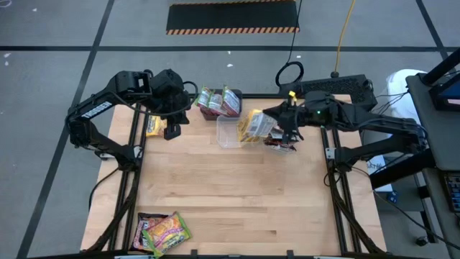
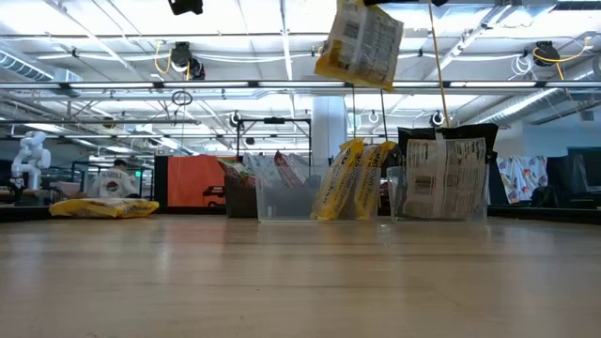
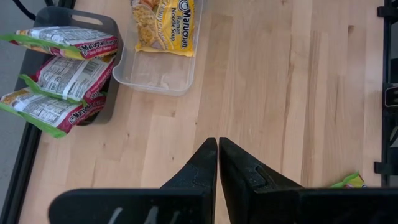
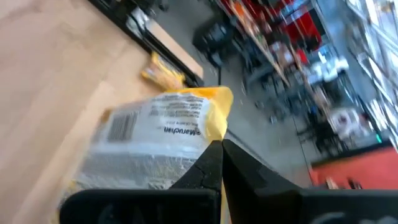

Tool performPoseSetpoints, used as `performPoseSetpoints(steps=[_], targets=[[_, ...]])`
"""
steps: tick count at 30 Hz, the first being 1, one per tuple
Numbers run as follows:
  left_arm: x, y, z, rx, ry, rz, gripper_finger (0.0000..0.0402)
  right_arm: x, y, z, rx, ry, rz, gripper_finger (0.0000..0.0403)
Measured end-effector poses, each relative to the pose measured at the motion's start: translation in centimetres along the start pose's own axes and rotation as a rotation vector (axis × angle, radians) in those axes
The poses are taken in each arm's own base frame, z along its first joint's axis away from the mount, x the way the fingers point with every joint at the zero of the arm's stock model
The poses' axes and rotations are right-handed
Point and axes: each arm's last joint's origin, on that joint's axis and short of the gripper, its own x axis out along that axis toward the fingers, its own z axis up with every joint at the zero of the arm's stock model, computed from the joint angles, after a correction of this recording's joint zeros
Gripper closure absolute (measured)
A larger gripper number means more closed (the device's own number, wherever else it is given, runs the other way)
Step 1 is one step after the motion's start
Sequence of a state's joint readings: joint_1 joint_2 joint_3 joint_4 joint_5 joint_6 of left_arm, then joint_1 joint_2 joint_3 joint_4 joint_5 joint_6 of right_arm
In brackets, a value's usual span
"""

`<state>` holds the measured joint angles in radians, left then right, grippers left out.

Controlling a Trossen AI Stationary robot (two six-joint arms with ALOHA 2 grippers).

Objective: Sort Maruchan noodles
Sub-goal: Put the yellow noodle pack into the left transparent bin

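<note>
The Maruchan noodles are spread over several spots. One yellow packet (image 1: 253,126) hangs in the air, pinched at its top edge by the right gripper (image 1: 279,124), whose fingers are pressed together on the wrapper above the far middle of the table. It hangs over the clear tub (image 1: 230,131), which already holds yellow packets (image 2: 349,180) standing on edge. Green-edged packets (image 3: 59,78) sit in the dark grey box (image 3: 106,18) just beside the tub. Dark packets (image 2: 443,178) stand in another clear container on the right of the low view. A single yellow packet (image 1: 153,126) lies flat near the table's left edge, and a small pile (image 1: 162,232) waits at the near edge.

The left gripper (image 1: 172,129) hovers above the table near that single packet, fingers pressed together and holding nothing.

Judgement: the step in hand is placing the held yellow packet with its like. It should come down squarely over the clear tub, low enough that it cannot flutter or tip across the rim, and drop into free space beside the standing packets without knocking them.

Legible writing: "Maruchan Ramen Noodle Soup" on the yellow wrapper in the tub; "Maruchan" on the green-edged wrappers and, inverted, on the held packet, which also shows a barcode.
</note>
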<state>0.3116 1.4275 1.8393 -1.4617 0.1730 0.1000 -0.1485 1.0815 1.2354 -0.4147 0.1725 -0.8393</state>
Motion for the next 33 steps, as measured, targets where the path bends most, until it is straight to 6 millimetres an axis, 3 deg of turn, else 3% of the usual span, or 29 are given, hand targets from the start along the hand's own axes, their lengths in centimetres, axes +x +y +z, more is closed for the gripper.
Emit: performPoseSetpoints(steps=[20, 33], targets=[[0.0, 0.0, 0.0, -0.008, 0.000, 0.000, 0.0380, 6.3, 1.0, 0.2, -0.173, -0.126, 0.090, 0.0403], [0.0, 0.0, 0.0, -0.001, 0.000, 0.000, 0.0380, 11.3, 0.6, -3.1, -0.165, -0.123, 0.150, 0.0403]])
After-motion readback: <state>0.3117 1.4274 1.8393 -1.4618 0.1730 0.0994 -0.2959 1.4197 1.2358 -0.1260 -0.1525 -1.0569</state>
